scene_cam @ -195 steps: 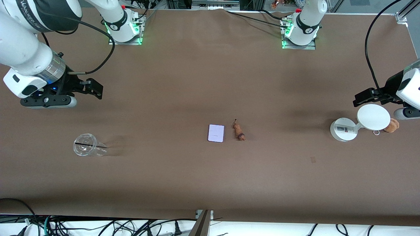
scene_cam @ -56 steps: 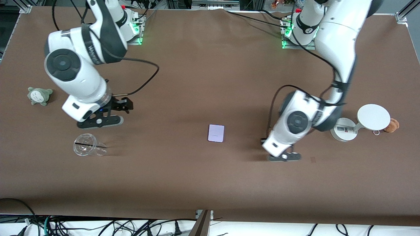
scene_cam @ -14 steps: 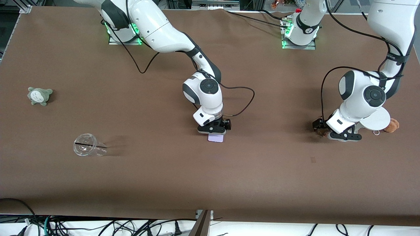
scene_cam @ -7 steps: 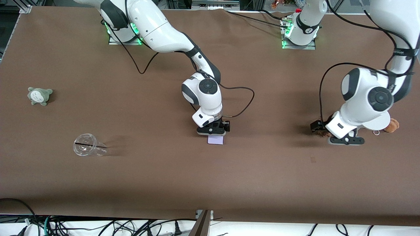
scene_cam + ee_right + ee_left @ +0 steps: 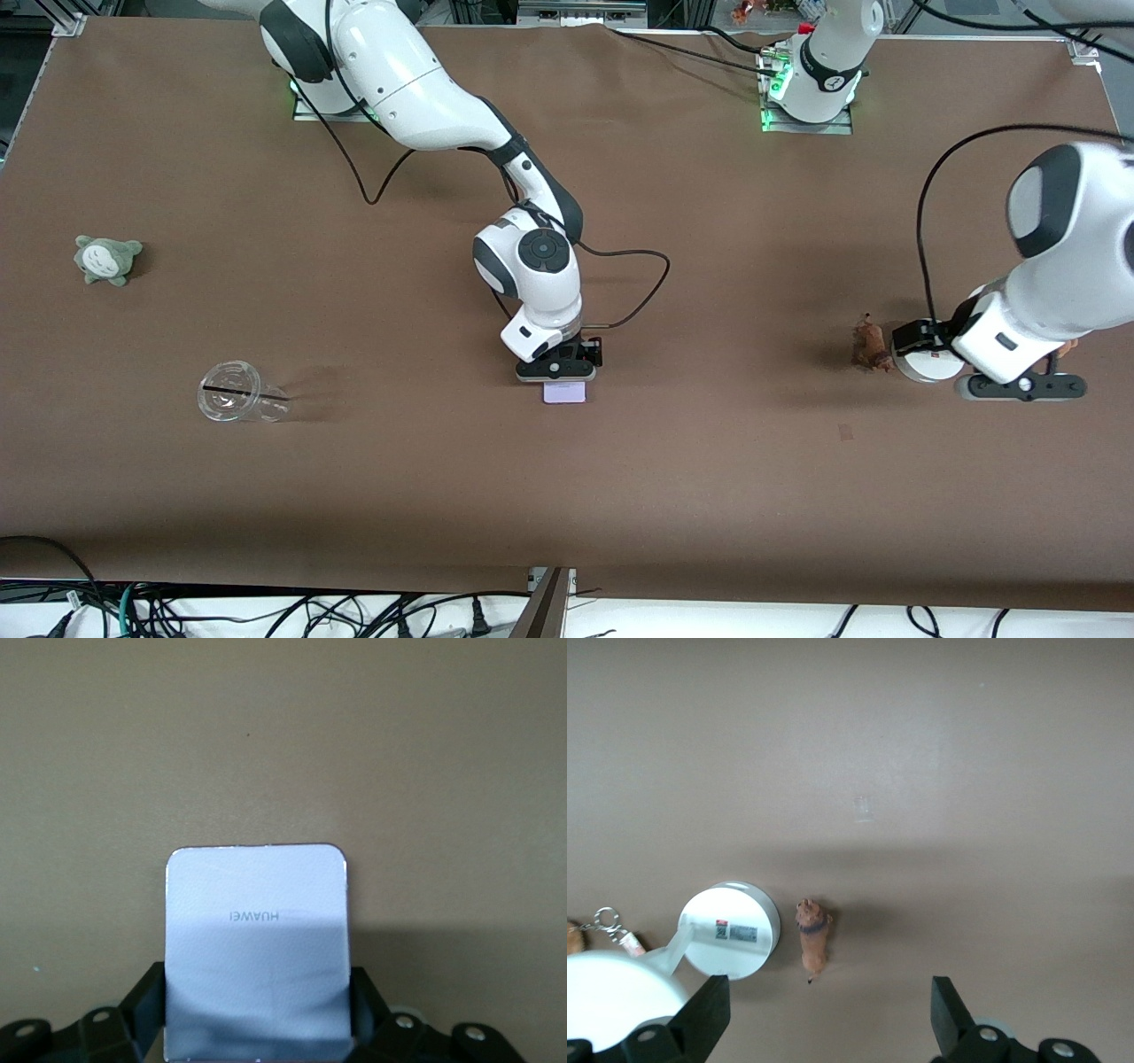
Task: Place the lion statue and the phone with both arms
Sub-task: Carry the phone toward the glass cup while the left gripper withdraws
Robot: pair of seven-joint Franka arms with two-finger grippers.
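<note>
Brown paper covers the whole table (image 5: 354,478), with cables trailing along its near edge. Reaching from its base down toward the table's middle, the right arm bends at the elbow and points its wrist straight down; the right gripper (image 5: 561,372) sits just above the tabletop with the phone (image 5: 564,392) clamped between its two black fingers (image 5: 149,1001). In the right wrist view the phone (image 5: 256,948) is a flat pale lavender-white rectangle with rounded corners and a faint printed brand name, its sides pressed against the finger pads and its free end sticking out past the fingertips.

The left arm hangs over its own end of the table, the wrist raised and turned downward. The left gripper (image 5: 930,341) is up in the air above the white stand (image 5: 921,365), and its fingers (image 5: 704,1019) are spread wide with nothing between them. Below it, the lion statue (image 5: 812,937) lies on the paper just beside the stand's round base (image 5: 733,930), apart from both fingers. It is a small elongated orange-brown figure with a darker band at the neck and a thin tail; in the front view the lion statue (image 5: 869,344) is close to the stand on the side toward the right arm's end.

An upright clear plastic cup (image 5: 235,403) and a grey-green plush toy (image 5: 106,259) lie toward the right arm's end, well apart from either gripper.
</note>
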